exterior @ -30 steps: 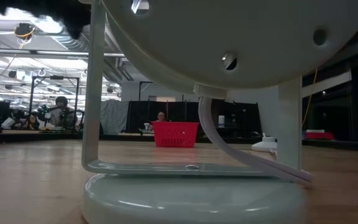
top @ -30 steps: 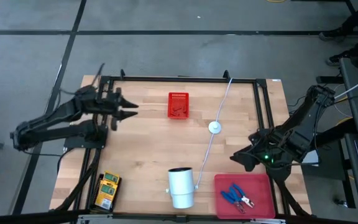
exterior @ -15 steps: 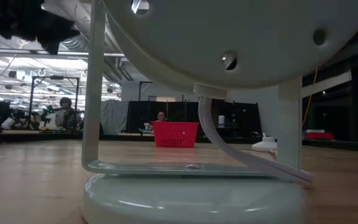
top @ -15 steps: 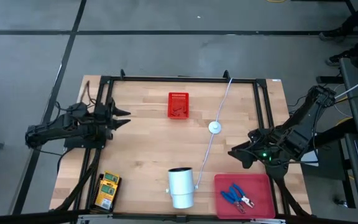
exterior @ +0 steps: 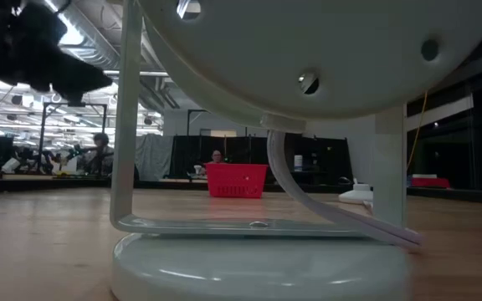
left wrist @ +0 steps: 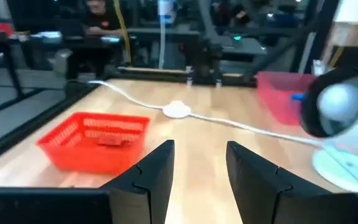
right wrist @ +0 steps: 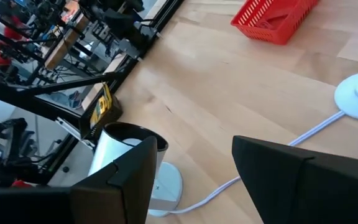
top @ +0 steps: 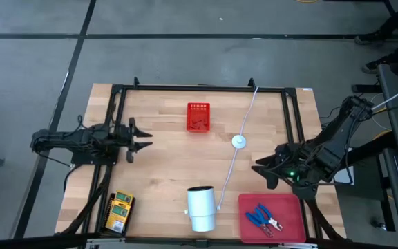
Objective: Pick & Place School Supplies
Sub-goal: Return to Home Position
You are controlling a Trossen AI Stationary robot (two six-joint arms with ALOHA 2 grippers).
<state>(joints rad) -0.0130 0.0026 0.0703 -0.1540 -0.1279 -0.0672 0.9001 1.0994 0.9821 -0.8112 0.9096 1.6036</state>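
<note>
The yellow-and-green boxes lie flat at the table's near left edge, also in the right wrist view. Two blue-handled tools lie in a red tray at the near right. A red basket stands toward the far edge, and a small dark red piece lies inside it. My left gripper hovers open over the table's left side, pointing right, and the basket is ahead of its fingers. My right gripper hovers open at the right, pointing left.
A white cylinder on a round stand sits at the near middle and fills the low view. Its white cord runs past a small round disc to the far edge. A black frame borders the table. People sit in the room beyond.
My left gripper has moved toward the near edge and come lower, while its arm has swung down to lie level across the left frame rail. Its fingers have stayed apart. Nothing on the table has moved.
</note>
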